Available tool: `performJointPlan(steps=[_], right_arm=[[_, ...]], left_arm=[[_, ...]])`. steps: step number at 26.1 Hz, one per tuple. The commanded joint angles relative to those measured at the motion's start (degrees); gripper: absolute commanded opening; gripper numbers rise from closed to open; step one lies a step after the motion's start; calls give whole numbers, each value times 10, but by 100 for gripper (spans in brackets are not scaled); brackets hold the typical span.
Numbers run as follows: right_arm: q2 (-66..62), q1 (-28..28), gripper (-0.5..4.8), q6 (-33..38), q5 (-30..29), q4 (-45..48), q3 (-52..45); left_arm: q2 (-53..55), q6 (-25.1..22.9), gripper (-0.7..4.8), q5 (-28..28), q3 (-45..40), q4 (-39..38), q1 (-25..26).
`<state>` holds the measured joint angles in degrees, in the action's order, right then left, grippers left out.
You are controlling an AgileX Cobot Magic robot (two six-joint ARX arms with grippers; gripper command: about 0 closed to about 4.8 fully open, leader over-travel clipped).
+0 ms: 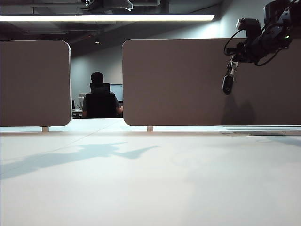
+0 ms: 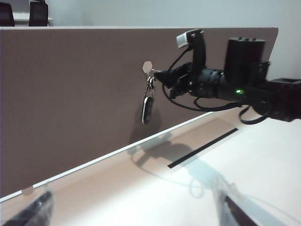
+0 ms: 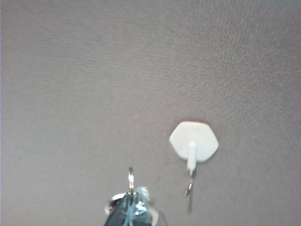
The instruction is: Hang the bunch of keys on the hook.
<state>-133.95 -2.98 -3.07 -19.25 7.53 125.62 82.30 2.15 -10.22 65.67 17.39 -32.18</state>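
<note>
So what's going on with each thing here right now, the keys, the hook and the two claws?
bunch of keys: pinched at the ring, dangling in the air beside the hook, not yet on its prong.
hook: stuck on the brown panel, prong bare.
right gripper: shut on the key ring, up close to the panel.
left gripper: open, holding nothing, high over the table.

No readable text anywhere.
None of the three views shows a legible word, label, brand mark, number or sign on any surface.
</note>
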Motion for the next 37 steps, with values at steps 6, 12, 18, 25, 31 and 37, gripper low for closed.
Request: performJointPlan(steps=[6,12,18,25,31,37], right_arm=[[-83,-10,-6,-14,37,-56,138],[-97,-19,-6,-15,21,-68,138],[-96,-17,-6,-15,10,-61,138],[-96,-16,-6,-15,12,-36,140],[-99,-15,-6,-15,51,-21,140],[-116,-18,-6,-3,33,-49,139]], left_arm=[[1,0,479,4,7,33,0],[1,0,479,12,7,32,0],[1,0,479,12,7,32,0],[0,-2,479,10,7,19,0],[1,-2,479,12,7,15,0],[1,-2,479,12,7,6,0]])
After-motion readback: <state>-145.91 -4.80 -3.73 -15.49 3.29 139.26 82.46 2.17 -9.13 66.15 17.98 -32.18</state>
